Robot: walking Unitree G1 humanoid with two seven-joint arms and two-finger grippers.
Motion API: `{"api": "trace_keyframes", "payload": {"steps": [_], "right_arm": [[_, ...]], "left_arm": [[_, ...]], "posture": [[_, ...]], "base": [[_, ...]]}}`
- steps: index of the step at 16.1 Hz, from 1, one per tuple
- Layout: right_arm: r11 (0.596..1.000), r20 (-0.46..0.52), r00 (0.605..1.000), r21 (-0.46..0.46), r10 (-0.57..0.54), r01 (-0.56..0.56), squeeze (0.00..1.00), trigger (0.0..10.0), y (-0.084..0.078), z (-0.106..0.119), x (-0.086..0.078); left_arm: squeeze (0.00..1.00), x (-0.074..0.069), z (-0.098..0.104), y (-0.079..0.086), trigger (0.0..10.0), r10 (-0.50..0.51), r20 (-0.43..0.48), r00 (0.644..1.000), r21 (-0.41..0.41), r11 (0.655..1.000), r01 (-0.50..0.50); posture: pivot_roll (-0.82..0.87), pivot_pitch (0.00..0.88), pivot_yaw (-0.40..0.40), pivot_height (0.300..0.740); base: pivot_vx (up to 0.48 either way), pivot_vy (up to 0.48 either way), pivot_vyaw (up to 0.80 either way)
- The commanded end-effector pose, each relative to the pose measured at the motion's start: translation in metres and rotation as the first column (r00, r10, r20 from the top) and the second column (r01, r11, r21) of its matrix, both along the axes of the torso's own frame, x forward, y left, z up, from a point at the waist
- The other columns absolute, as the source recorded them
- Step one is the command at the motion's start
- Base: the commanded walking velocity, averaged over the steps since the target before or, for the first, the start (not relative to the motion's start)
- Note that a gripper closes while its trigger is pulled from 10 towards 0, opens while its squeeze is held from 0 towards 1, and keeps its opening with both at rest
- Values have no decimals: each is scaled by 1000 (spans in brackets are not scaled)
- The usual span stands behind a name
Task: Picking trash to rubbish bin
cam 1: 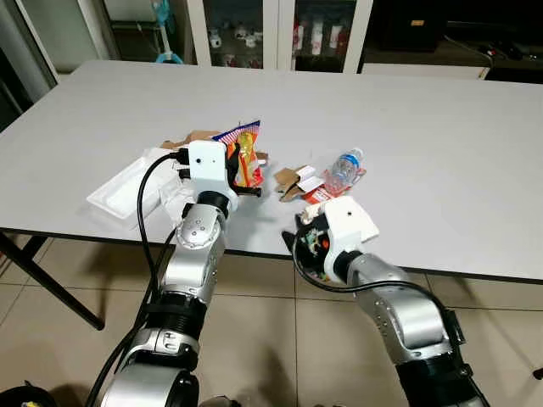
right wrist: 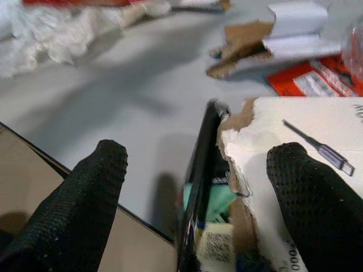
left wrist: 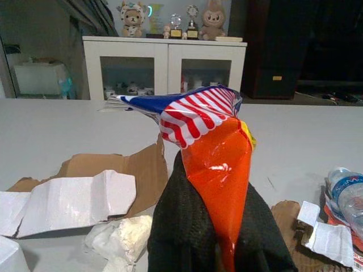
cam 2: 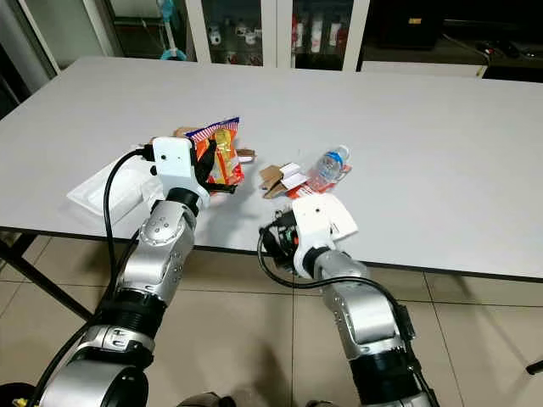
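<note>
My left gripper (cam 1: 239, 178) hovers over the table (cam 1: 424, 127), shut on an orange snack bag (cam 1: 245, 155) with a stars-and-stripes top. The left wrist view has that bag (left wrist: 212, 147) pinched upright between the black fingers (left wrist: 181, 226). At the table's front edge, my right gripper (right wrist: 199, 152) is open, its fingers wide apart. A torn white box (right wrist: 300, 136) with a black inner sleeve lies between them, close to one finger (right wrist: 312, 204). Further in on the table lie a small water bottle (cam 1: 344, 168), torn brown cardboard (cam 1: 293, 181) and a red wrapper (cam 1: 318, 194).
A white foam tray (cam 1: 119, 193) sits at the left near the table edge, with more torn cardboard (left wrist: 108, 181) and crumpled white paper (left wrist: 122, 241) beside it. Glass-door cabinets (cam 1: 280, 34) stand behind the table. Tiled floor lies below the front edge.
</note>
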State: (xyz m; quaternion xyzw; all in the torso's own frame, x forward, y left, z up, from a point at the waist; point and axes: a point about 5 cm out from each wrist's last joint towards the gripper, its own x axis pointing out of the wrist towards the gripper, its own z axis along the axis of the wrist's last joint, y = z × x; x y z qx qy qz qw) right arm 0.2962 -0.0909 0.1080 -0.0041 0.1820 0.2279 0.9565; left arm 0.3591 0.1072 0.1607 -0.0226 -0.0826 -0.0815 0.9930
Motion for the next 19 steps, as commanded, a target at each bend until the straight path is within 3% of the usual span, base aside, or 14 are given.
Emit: {"api": "trace_keyframes", "payload": {"steps": [1,5,8,9,10,11,19], "right_arm": [[999,-29,999,-17,-30,30,0,10000,-3,-6,4],[997,-109,991,-33,-73,70,0,10000,-6,-30,7],[997,-113,991,-35,-78,74,0,10000,-5,-33,9],[996,-106,991,-29,-82,79,0,8510,-5,-34,11],[996,-99,991,-20,-87,85,0,2549,-5,-34,13],[996,-95,992,-16,-84,83,0,0,-4,-34,14],[997,-64,995,1,-75,76,0,0,1,-30,19]], "left_arm": [[0,1,6,-2,10000,-16,23,1000,10,1000,16],[0,1,6,-2,10000,-20,21,1000,15,1000,20],[0,2,7,-1,10000,-16,21,1000,20,1000,16],[0,2,7,0,10000,-14,21,1000,23,1000,13],[0,2,7,1,10000,-11,21,1000,24,1000,11],[0,2,7,2,10000,-9,20,1000,26,1000,9],[0,4,9,3,10000,-12,19,1000,41,999,11]], "posture": [[-69,0,29,740],[-59,0,30,740],[-53,6,32,740],[-50,9,32,740],[-47,10,34,740],[-44,12,36,740],[-37,24,50,740]], "base": [[0,0,0],[0,0,0],[0,0,0],[0,0,0],[0,0,0],[0,0,0],[0,0,0]]}}
